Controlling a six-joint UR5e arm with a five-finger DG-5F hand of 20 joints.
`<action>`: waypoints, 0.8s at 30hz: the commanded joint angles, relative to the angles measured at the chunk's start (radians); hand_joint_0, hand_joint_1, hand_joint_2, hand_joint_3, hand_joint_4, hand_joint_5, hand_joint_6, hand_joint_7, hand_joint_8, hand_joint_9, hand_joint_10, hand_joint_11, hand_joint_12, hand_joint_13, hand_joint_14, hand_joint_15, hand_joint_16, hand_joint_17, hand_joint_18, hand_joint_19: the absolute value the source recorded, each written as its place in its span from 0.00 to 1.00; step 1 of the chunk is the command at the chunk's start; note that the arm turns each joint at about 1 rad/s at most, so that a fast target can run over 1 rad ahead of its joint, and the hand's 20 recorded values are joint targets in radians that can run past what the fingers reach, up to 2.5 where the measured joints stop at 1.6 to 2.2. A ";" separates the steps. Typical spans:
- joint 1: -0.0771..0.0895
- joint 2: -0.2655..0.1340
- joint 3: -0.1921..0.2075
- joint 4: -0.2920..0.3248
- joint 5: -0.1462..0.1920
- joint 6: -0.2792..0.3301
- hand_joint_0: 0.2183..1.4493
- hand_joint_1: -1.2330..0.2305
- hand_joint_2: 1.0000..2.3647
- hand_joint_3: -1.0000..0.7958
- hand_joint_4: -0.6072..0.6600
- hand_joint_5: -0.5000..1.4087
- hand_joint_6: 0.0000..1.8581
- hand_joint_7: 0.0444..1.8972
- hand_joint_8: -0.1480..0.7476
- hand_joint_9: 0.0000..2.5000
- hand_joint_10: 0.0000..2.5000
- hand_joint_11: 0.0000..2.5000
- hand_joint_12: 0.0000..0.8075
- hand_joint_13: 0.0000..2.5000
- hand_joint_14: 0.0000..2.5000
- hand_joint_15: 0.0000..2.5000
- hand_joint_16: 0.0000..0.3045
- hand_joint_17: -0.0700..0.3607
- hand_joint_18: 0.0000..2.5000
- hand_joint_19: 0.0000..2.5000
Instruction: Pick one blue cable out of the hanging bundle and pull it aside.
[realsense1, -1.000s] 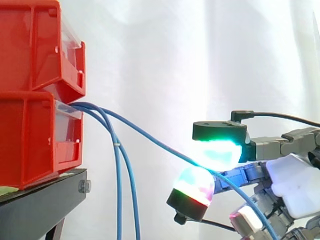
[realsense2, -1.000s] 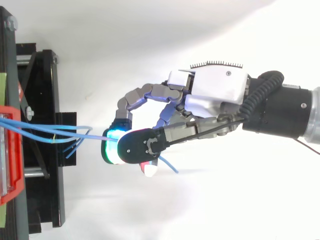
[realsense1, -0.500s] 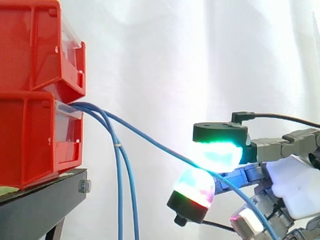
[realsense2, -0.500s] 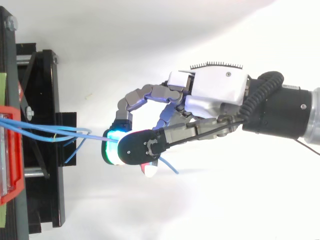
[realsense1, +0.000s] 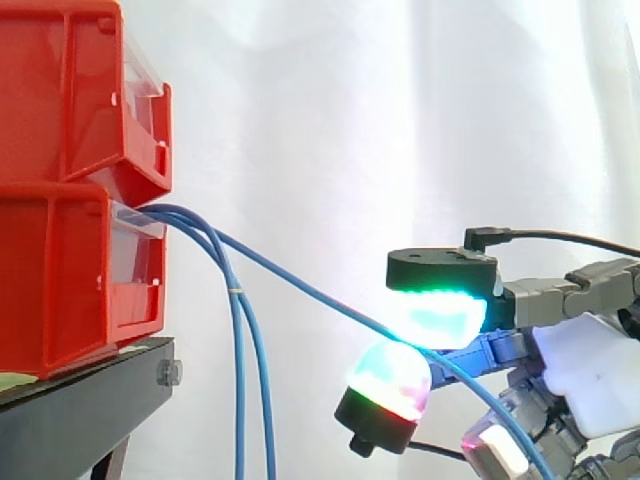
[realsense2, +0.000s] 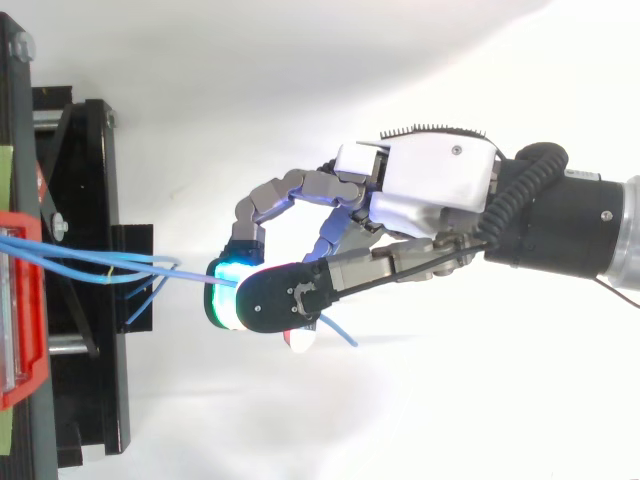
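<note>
Curtain (realsense1: 350, 120) behind bins (realsense1: 60, 270), black stand (realsense1: 90, 400), cable (realsense1: 300, 289)

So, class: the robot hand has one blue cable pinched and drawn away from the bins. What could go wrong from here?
The cable sits only between two pads of the robot hand; it might slip out. It runs almost straight to the lower bin, so more pull may strain its end there. The other cables leave the same spot and could get dragged along.
</note>
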 joint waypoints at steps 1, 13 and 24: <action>-0.001 0.000 0.000 0.000 0.000 0.000 0.28 0.41 0.08 0.49 0.39 0.25 0.47 0.57 0.46 0.47 0.01 0.23 0.44 0.39 0.01 0.22 0.20 0.48 0.34 0.16; 0.001 0.000 0.000 0.000 0.000 0.000 0.28 0.41 0.06 0.49 0.38 0.25 0.47 0.57 0.46 0.48 0.01 0.23 0.44 0.39 0.01 0.22 0.20 0.48 0.34 0.16; -0.001 0.000 0.000 0.000 0.000 0.000 0.29 0.40 0.03 0.49 0.38 0.25 0.47 0.57 0.46 0.48 0.01 0.23 0.43 0.39 0.01 0.22 0.20 0.48 0.34 0.16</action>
